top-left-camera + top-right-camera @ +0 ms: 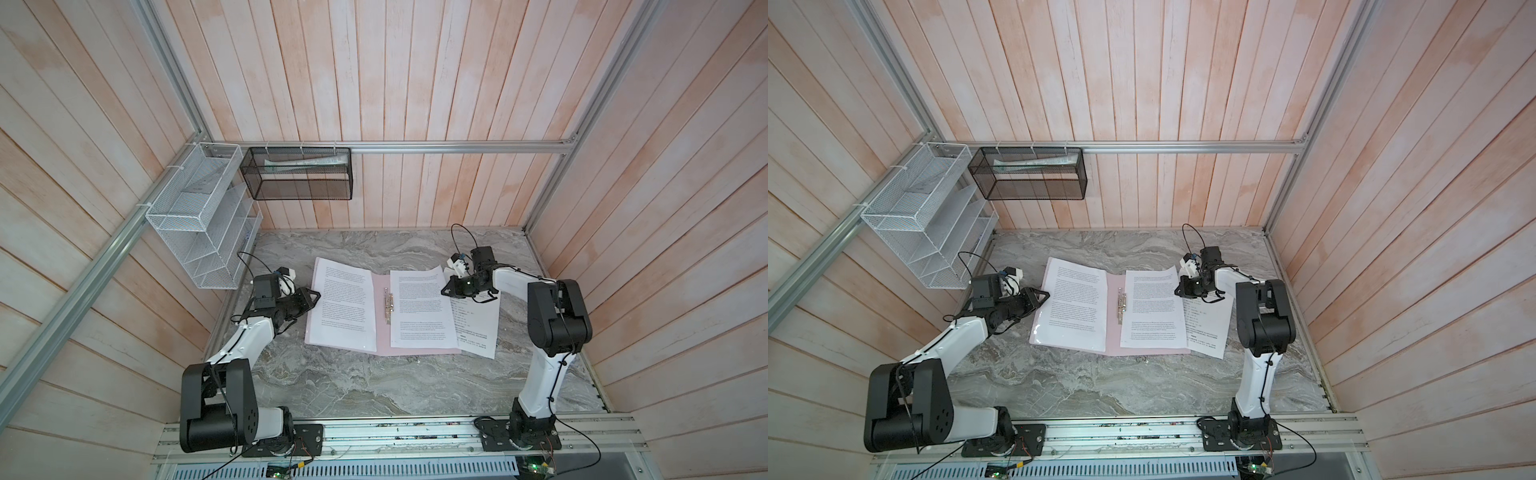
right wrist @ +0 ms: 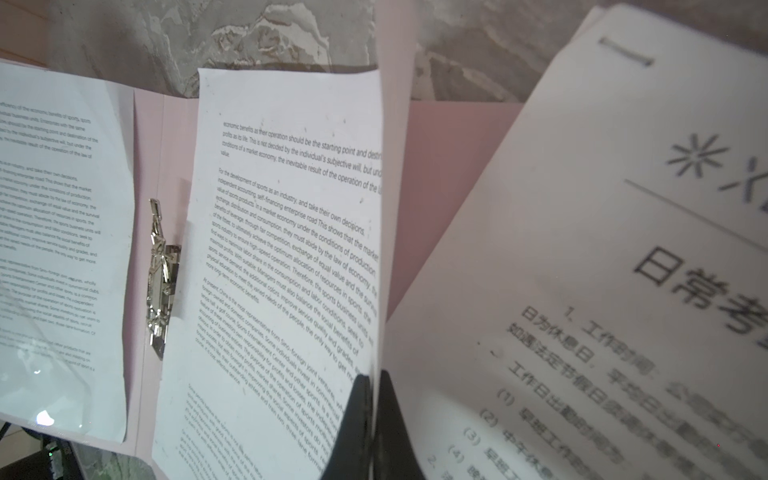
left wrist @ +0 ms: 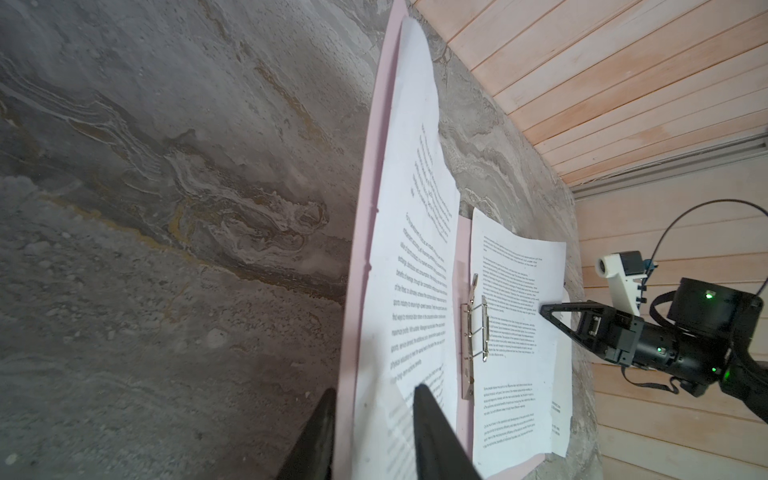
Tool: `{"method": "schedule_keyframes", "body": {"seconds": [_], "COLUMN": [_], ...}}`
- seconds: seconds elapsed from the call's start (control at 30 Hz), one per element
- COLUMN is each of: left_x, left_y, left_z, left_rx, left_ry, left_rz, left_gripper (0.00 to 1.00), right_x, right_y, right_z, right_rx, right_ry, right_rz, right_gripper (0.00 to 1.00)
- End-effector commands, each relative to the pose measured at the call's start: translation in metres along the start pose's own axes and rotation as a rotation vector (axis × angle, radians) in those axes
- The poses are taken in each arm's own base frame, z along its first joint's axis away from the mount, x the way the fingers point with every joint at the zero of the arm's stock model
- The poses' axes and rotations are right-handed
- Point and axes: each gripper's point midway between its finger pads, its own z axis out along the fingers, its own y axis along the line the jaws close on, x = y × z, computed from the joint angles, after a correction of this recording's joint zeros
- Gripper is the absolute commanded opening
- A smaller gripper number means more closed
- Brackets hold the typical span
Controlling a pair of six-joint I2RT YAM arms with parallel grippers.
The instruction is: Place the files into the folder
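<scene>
The pink folder (image 1: 382,340) lies open on the marble counter (image 1: 374,386), silver clip (image 1: 388,305) on its spine, the files (image 1: 345,307) spread over both flaps and a logo sheet (image 1: 478,328) jutting past its right edge. The right hand (image 1: 444,292) is pinched shut on the outer edge of the right-flap sheet (image 1: 419,309). The left hand (image 1: 317,294) sits at the folder's left edge, fingers (image 3: 432,424) parted either side of it.

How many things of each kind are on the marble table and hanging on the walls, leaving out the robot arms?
White printed paper sheets showing: 3
Thin pale pink card folder: 1
Wire-mesh wall racks, one white, one black: 2
Total: 6
</scene>
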Motion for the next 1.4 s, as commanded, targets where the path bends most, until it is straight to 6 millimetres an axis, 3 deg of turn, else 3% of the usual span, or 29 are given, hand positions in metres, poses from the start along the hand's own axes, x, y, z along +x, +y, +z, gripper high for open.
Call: {"method": "schedule_keyframes", "body": {"seconds": [0.0,0.3,0.57,0.77,0.83,0.9,0.97,1.37], "left_x": [0.002,0.002,0.001,-0.001,-0.001,-0.004,-0.005,-0.019], "left_y": [0.002,0.002,0.001,0.002,0.004,0.007,0.008,0.015], "left_z": [0.002,0.002,0.001,0.0,-0.001,-0.003,-0.005,-0.018], "left_rx": [-0.007,-0.007,-0.008,-0.022,-0.037,-0.057,-0.07,-0.132], "left_ry": [0.01,0.009,0.006,-0.001,-0.006,-0.019,-0.026,-0.08], "left_rz": [0.017,0.017,0.019,0.02,0.019,0.019,0.02,0.012], "left_gripper": [0.32,0.32,0.32,0.32,0.31,0.31,0.31,0.26], "right_x": [-0.001,-0.001,0.0,-0.004,-0.006,-0.009,-0.01,-0.001], "right_y": [0.008,0.027,0.032,0.025,0.023,0.021,0.023,0.033], "right_z": [-0.007,-0.005,-0.003,-0.007,-0.009,-0.009,-0.008,0.007], "right_rx": [0.0,-0.044,-0.039,0.006,0.011,0.02,0.009,-0.017], "right_ry": [0.012,0.023,0.027,0.016,0.008,-0.007,-0.008,0.021], "right_rz": [-0.069,-0.131,-0.146,-0.119,-0.111,-0.1,-0.095,-0.094], "right_gripper": [0.0,0.0,0.0,0.0,0.1,0.29,0.36,0.42]}}
